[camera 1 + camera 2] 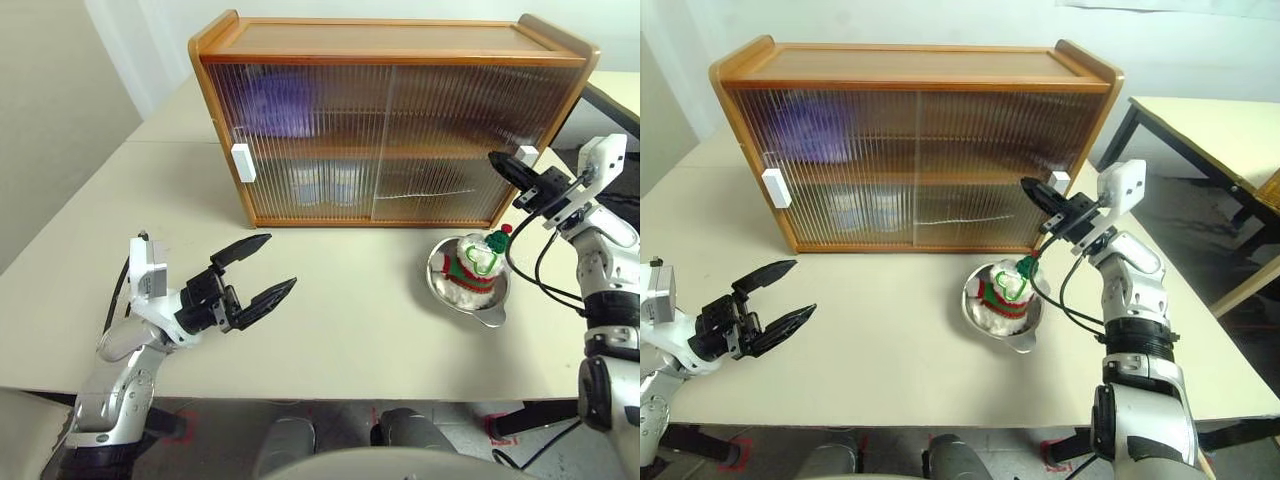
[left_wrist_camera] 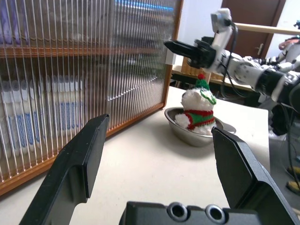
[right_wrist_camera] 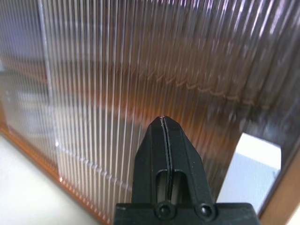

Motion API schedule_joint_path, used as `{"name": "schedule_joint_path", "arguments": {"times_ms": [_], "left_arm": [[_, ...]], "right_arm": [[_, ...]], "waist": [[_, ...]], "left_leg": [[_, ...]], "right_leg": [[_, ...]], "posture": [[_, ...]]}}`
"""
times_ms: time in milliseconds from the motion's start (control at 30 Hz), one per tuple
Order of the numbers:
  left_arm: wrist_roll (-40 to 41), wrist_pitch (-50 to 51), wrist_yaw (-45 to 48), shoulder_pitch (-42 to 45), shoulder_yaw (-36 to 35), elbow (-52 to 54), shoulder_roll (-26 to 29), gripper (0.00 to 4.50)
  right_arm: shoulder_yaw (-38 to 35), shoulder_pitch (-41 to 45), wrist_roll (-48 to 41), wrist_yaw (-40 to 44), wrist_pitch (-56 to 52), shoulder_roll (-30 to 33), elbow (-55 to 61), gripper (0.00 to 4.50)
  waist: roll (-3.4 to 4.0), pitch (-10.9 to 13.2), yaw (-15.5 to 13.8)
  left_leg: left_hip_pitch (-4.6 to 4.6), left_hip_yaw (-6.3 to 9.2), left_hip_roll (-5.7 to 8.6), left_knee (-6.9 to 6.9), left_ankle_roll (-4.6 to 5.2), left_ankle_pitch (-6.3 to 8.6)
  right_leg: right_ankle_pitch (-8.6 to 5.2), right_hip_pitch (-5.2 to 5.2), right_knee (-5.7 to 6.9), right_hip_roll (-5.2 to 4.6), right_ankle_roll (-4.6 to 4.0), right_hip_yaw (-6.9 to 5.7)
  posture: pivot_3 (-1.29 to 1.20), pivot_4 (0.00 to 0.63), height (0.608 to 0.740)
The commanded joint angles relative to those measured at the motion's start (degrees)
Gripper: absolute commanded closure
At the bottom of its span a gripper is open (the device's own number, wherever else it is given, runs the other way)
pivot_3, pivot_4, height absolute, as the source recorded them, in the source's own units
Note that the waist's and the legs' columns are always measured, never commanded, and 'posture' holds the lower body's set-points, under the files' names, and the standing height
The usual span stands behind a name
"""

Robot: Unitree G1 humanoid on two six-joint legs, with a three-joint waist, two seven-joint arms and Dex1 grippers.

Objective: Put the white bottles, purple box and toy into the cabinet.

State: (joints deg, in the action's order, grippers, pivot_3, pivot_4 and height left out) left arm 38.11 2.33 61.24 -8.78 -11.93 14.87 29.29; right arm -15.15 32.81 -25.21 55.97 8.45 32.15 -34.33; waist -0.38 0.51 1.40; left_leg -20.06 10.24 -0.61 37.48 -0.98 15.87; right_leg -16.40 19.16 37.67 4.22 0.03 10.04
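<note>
Two sliding doors of the cabinet both drawn across, purple box and white bottles dimly behind the left pane. Risk: closed tip slipping off the right door's handle, or nudging the bowl. Left gripper spread wide, empty, near the tabletop's front-left edge. Toy in the bowl by the cabinet's front-right corner, just below the right gripper, pinched together on nothing.

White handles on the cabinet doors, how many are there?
2: one white handle on the left door's outer edge, the other at the right door's edge, just behind the right tool.
</note>
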Motion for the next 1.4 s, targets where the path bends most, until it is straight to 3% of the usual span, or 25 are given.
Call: {"name": "schedule_joint_path", "arguments": {"times_ms": [33,367,767,1400], "left_arm": [[-1.1,-1.1,2.1,0.1,-0.1,-1.8,1.3,0.0],[-3.9,-4.1,5.5,2.3,1.4,-6.4,1.9,0.0],[-4.7,-5.6,5.6,2.5,2.7,-7.5,0.7,0.0],[-4.8,-5.8,5.7,2.6,2.6,-8.6,0.9,0.0]], "right_arm": [[-1.7,-0.3,-0.2,0.0,0.2,1.3,-0.5,4.47],[-5.7,-3.8,0.4,-6.8,0.9,3.0,1.9,4.47],[-5.5,-4.6,3.0,-13.9,0.5,2.6,1.5,4.47],[-3.6,-8.2,2.8,-15.1,-3.6,-0.8,10.4,4.47]], "waist": [[0.0,0.0,-0.2],[0.03,0.0,-0.1],[0.06,0.0,0.7],[0.14,-0.1,1.3]], "left_leg": [[0.0,0.0,0.01,0.0,0.0,0.0],[0.0,0.01,-0.05,-0.03,-0.01,0.01],[-0.02,0.3,-0.04,0.11,0.0,0.01],[0.09,0.04,-0.12,-0.66,0.02,0.02]], "right_leg": [[-0.01,0.0,0.0,-0.01,0.0,0.0],[-0.05,0.05,0.05,-0.04,-0.07,0.02],[0.0,0.06,0.07,-0.11,0.06,0.14],[-0.12,0.17,0.07,0.04,0.5,0.07]], "posture": [[0.0,0.0,0.74],[-0.03,0.0,0.74],[-0.02,0.0,0.74],[-0.02,0.0,0.74]]}}
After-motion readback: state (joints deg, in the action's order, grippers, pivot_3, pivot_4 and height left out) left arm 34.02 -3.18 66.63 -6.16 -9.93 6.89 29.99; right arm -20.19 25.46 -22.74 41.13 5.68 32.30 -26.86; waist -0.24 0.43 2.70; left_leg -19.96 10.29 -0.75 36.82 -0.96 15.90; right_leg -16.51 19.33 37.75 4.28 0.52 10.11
